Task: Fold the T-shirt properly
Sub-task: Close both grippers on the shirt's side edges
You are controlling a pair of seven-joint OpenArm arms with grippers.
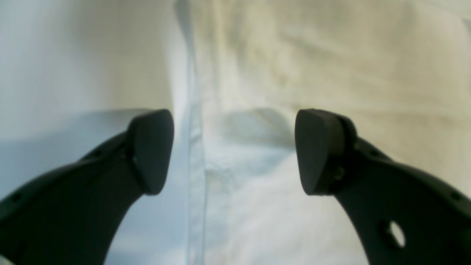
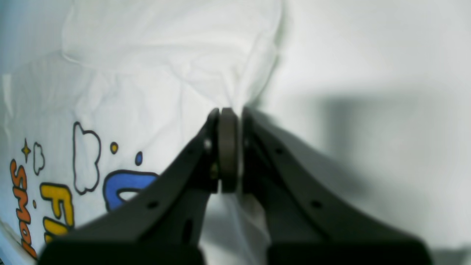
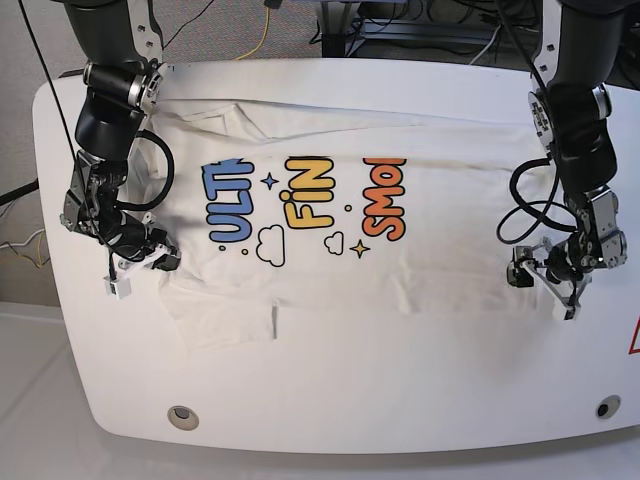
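The white T-shirt [image 3: 440, 265] lies partly folded, print up, across the white table [image 3: 350, 400]. In the base view my right gripper [image 3: 163, 262] sits at the shirt's left edge. The right wrist view shows that gripper [image 2: 229, 115] shut, with the T-shirt's cloth [image 2: 165, 73] puckering toward its tip and the blue, yellow and orange print beside it. My left gripper [image 3: 542, 272] hovers at the shirt's right end. Seen from the left wrist, it [image 1: 235, 147] stands open across the stitched hem [image 1: 195, 154], one finger over bare table, the other over the T-shirt [image 1: 331, 73].
The table's rounded front edge runs close below the shirt, with round holes near its front corners [image 3: 181, 414] [image 3: 601, 407]. Cables and equipment legs [image 3: 400, 25] crowd the floor behind the table. Black cables loop off both arms [image 3: 525, 215].
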